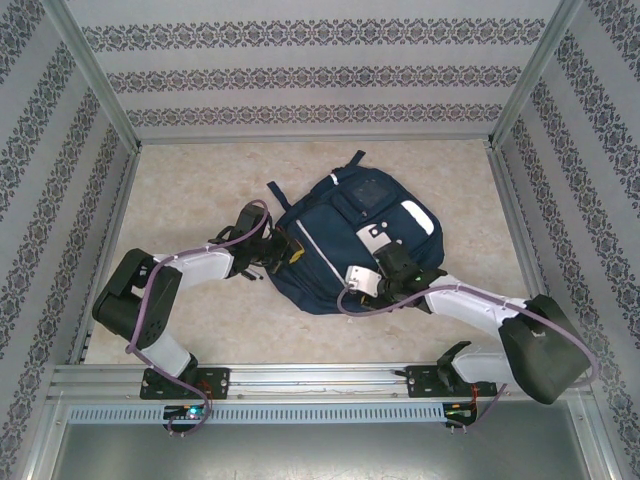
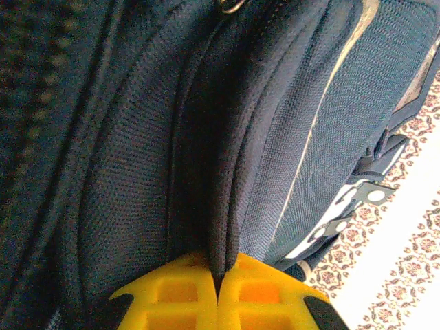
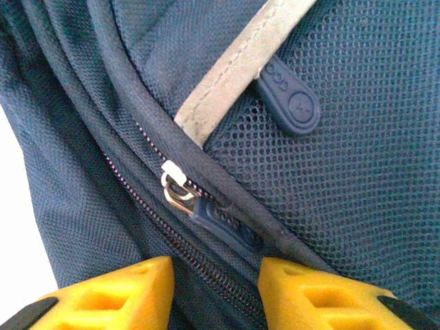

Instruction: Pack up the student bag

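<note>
one large dark navy fabric student bag [image 1: 330,265] with white reflective patches lies mid-way across the pale table [image 1: 200,195], two navy rubber zipper pulls [image 3: 292,103] on it, the left gripper [image 2: 218,285] clamped on a fold of its fabric, the right gripper [image 3: 214,289] standing apart astride a zipper.
</note>
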`<state>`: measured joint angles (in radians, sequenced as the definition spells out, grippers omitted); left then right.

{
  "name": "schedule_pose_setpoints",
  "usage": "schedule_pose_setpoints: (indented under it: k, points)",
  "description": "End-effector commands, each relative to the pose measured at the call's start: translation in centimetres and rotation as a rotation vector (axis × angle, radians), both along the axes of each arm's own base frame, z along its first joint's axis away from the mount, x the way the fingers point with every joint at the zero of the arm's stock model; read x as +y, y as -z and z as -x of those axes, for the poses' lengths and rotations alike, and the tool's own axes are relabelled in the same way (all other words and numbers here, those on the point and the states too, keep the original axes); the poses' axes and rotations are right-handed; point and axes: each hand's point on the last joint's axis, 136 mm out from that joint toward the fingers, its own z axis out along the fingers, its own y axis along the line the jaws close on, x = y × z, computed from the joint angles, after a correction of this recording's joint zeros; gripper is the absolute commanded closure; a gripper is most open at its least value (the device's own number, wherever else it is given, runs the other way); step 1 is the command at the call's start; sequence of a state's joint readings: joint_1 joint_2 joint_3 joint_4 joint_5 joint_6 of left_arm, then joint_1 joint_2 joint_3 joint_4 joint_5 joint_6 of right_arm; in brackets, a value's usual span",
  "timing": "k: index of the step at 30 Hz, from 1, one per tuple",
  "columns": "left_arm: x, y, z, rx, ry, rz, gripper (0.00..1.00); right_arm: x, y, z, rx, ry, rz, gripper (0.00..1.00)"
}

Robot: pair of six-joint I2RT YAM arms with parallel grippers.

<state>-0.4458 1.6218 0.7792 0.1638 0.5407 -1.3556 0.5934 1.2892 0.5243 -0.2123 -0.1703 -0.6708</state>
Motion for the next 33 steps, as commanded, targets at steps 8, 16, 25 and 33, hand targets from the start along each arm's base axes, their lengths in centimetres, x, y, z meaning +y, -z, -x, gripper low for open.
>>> schedule_pose_setpoints:
  k: [8,16,25,33]
  points:
    - [-1.6,1.0,1.5,0.035,0.007,0.059,1.00,3.5,-0.4,2.8,0.064,-0.188,-0.131,0.70]
    - [-2.0,1.4,1.5,0.036,0.014,0.056,1.00,3.9,-1.6,3.8,0.030,-0.267,-0.184,0.85]
    - [-1.9,1.2,1.6,0.028,0.039,0.030,0.99,3.6,-3.7,3.7,-0.055,-0.276,-0.201,0.72]
    - [1.8,-0.9,5.2,-0.093,0.342,-0.433,0.51,1.3,-10.7,-0.8,-0.319,-0.038,-0.297,0.53]
